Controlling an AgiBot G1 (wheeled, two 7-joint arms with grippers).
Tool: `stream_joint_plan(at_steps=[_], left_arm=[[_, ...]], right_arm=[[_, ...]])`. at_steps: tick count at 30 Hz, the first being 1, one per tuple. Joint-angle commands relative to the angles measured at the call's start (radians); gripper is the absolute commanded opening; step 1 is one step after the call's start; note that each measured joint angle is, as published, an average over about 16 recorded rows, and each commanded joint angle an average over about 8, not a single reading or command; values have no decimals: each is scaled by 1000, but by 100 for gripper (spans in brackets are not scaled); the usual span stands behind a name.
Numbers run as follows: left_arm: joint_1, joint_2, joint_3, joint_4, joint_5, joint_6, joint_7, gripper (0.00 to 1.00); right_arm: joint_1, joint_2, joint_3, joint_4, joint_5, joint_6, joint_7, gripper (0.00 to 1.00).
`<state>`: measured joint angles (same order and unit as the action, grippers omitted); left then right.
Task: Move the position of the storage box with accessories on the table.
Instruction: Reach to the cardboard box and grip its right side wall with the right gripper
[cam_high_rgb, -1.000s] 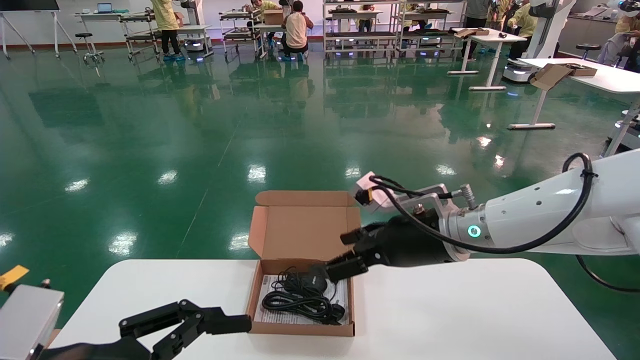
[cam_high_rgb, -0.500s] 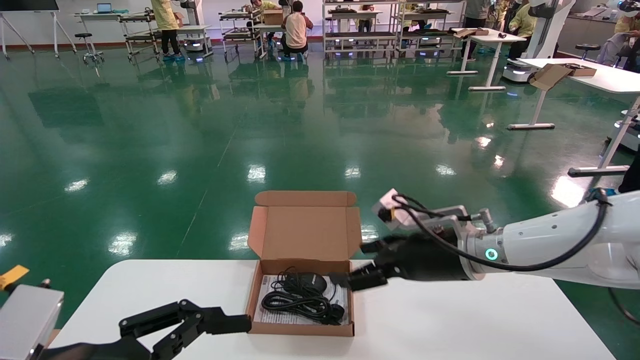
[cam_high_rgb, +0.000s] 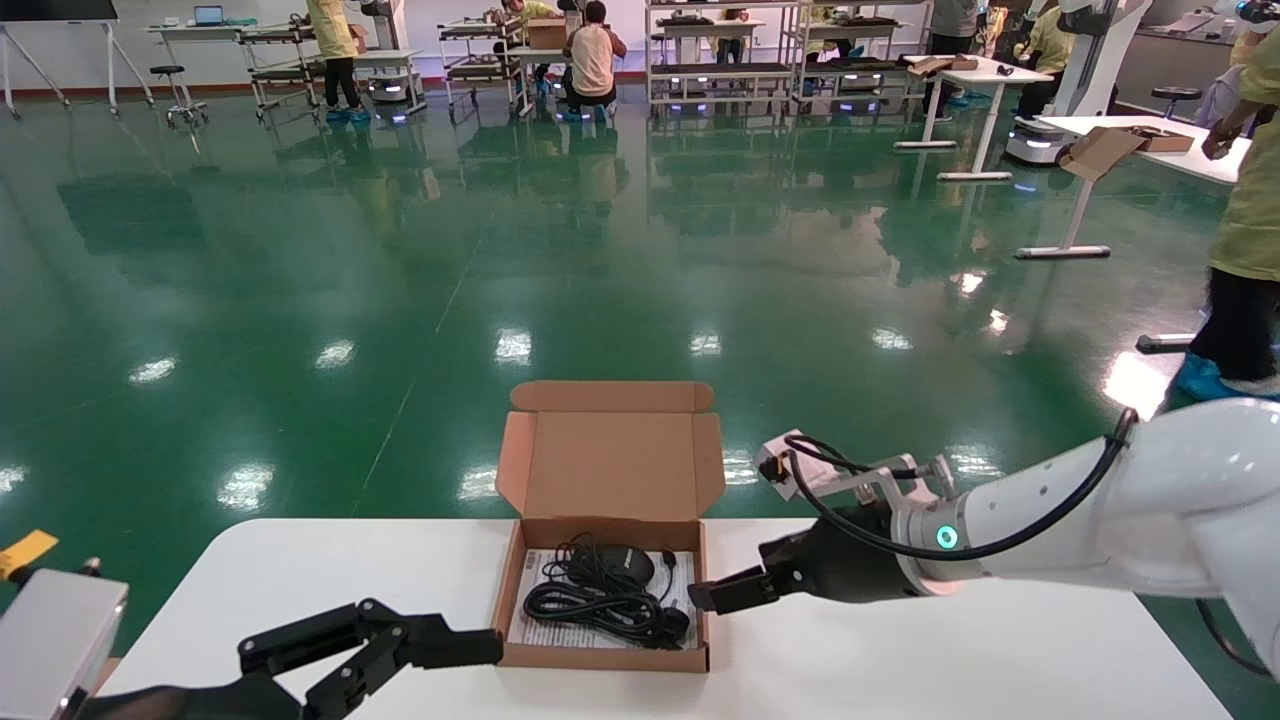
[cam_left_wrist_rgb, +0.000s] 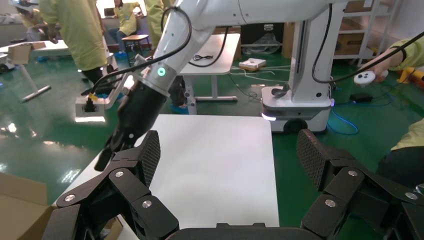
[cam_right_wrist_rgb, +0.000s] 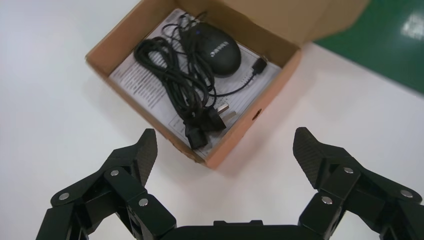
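— Box position?
— Brown cardboard storage box (cam_high_rgb: 601, 610) sitting on the white table (cam_high_rgb: 900, 650), a little left of centre and close to the far edge. Lid (cam_high_rgb: 610, 462) hinged up at the back, standing nearly upright, side flaps and tuck flap spread out.

— Contents?
— Black computer mouse (cam_high_rgb: 612, 563) toward the back of the tray, coiled black cable (cam_high_rgb: 600, 603) bundled in front of it and trailing toward the right wall, plug ends (cam_right_wrist_rgb: 207, 125) near the corner closest to the right arm. White printed leaflet (cam_right_wrist_rgb: 145, 80) lying flat underneath both.

— Right gripper?
— Right gripper (cam_high_rgb: 725, 592) reaching in from the right, low over the tabletop, tips just beside the box's right wall; contact impossible to confirm from the head view. Seen from the right wrist camera: fingers (cam_right_wrist_rgb: 142, 155) spread wide, nothing between them, with the near corner of the box just ahead of the gap (cam_right_wrist_rgb: 223, 150).

— Left gripper?
— Left gripper (cam_high_rgb: 405, 645) raised well above the table's front left, pointing toward the box, upper fingertip (cam_high_rgb: 470, 648) seemingly right up against the front-left corner; merely overlapping in the head view, not touching. Spread apart too, empty, pads (cam_left_wrist_rgb: 149, 154) wide open in the left wrist view, a cardboard corner (cam_left_wrist_rgb: 20, 200) showing at the edge there, with the right arm (cam_left_wrist_rgb: 145, 100) across the table beyond.

— Background?
— Glossy green floor (cam_high_rgb: 400, 250), other white desks (cam_high_rgb: 1180, 140) and people in yellow coats (cam_high_rgb: 1245, 210) far off.
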<state>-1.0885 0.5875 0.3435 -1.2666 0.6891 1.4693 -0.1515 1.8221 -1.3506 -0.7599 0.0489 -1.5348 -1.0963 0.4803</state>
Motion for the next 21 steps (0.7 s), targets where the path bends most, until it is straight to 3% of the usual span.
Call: stream_joint_plan(at_steps=[1, 13, 21], left_arm=[[0, 0, 0, 0, 0, 0, 0, 100], [0, 0, 0, 0, 0, 0, 0, 100], [0, 0, 0, 1, 0, 0, 0, 100]], right_arm=[[-15, -2, 3, 4, 7, 14, 56, 100], [-29, 20, 16, 80, 33, -6, 83, 100], [-29, -6, -1, 28, 20, 22, 328, 100]])
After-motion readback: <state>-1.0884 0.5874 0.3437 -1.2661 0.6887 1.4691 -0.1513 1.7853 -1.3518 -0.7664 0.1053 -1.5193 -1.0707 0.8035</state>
